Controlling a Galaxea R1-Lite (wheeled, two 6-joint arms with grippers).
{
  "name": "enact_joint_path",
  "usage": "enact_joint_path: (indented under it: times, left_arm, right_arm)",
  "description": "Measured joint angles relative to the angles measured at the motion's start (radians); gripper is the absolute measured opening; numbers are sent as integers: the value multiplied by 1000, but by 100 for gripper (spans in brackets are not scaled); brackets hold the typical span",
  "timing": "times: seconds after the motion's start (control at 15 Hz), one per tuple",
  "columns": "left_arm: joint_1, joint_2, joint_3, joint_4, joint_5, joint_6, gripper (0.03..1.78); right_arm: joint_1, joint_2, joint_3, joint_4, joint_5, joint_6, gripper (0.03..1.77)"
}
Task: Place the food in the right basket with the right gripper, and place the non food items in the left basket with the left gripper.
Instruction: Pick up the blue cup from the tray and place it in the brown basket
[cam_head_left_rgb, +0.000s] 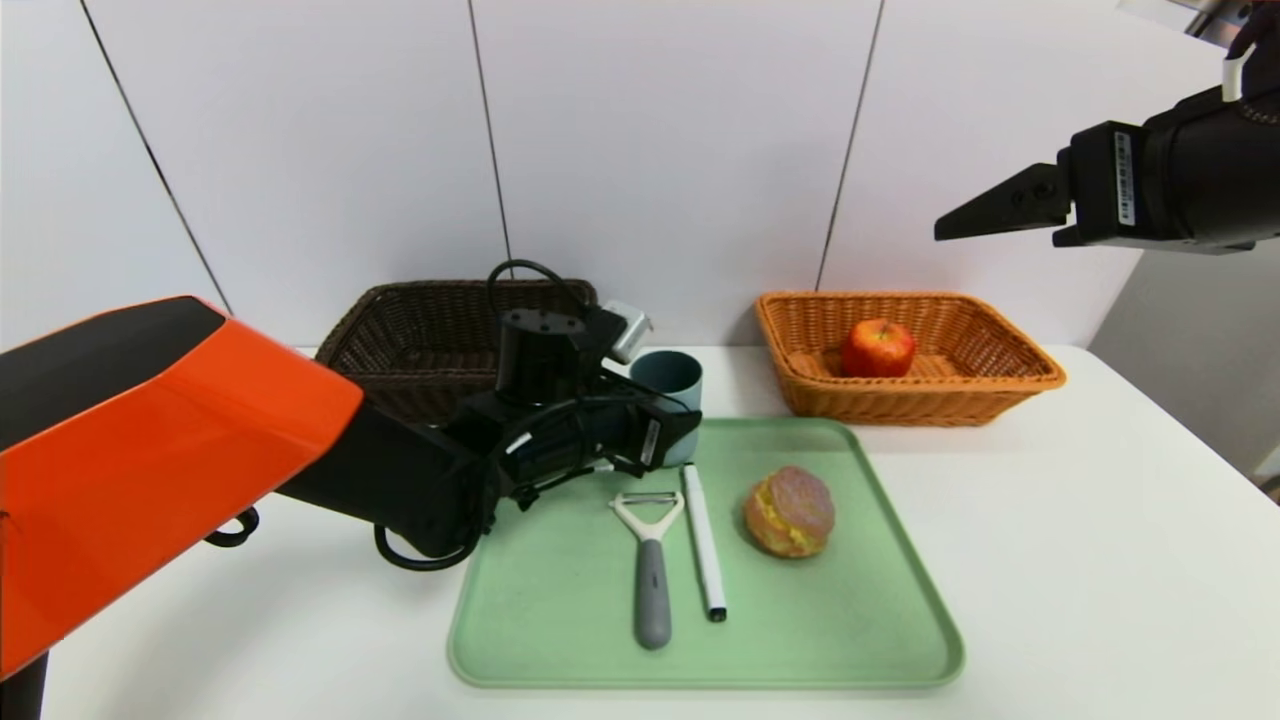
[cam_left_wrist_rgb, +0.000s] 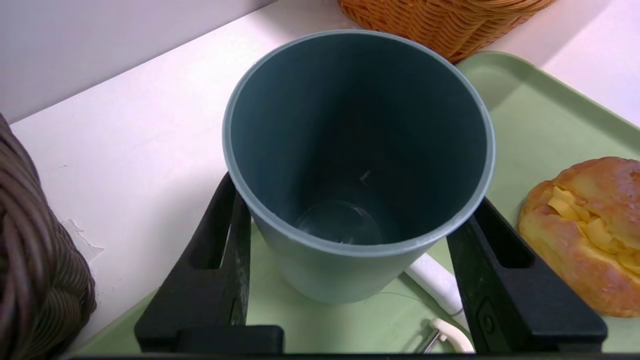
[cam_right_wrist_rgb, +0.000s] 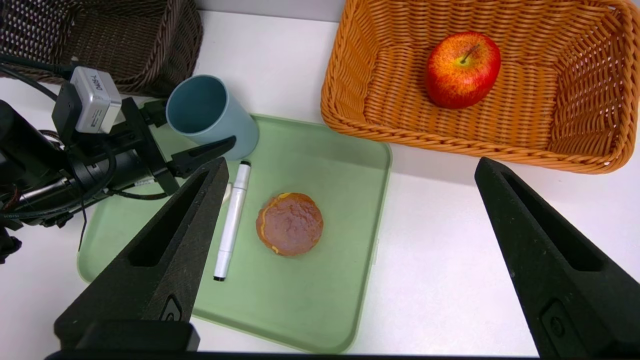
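The teal-grey cup (cam_head_left_rgb: 666, 380) is a plain, round plastic vessel, its wall narrowing from a wide, pale rim to a smaller base; the mouth faces up and the inside shows dark, with nothing in it. It stands at the back edge of the green tray (cam_head_left_rgb: 820, 640).

The left arm (cam_head_left_rgb: 190, 420), orange at the shoulder, reaches in low over the tray's back corner, in front of the dark brown basket (cam_head_left_rgb: 400, 330). The left gripper (cam_left_wrist_rgb: 357, 250) has its fingers well parted, one on either side of the cup. The cup sits between them, close against both, well below its rim; whether they grip it firmly I cannot tell.

The right gripper (cam_right_wrist_rgb: 350, 165) is held high above the tabletop (cam_head_left_rgb: 1080, 560), near the orange wicker basket (cam_head_left_rgb: 930, 400), its fingers spread wide with nothing between them.

On the tray, the peeler (cam_head_left_rgb: 652, 580) lies beside the white pen (cam_head_left_rgb: 705, 545), near the cup, and the bun (cam_head_left_rgb: 790, 512) rests on the pen's other side. The red apple (cam_head_left_rgb: 878, 348) is inside the orange wicker basket.
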Motion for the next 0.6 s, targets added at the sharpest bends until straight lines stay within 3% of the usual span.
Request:
enact_joint_path:
  times: [0.4, 0.6]
  left_arm:
    - [1, -63, -6, 11, -1, 3, 110]
    - [2, -136, -60, 98, 0, 1, 110]
  right_arm:
    - [-1, -11, 11, -1, 0, 2, 170]
    - [0, -14, 14, -1, -1, 3, 170]
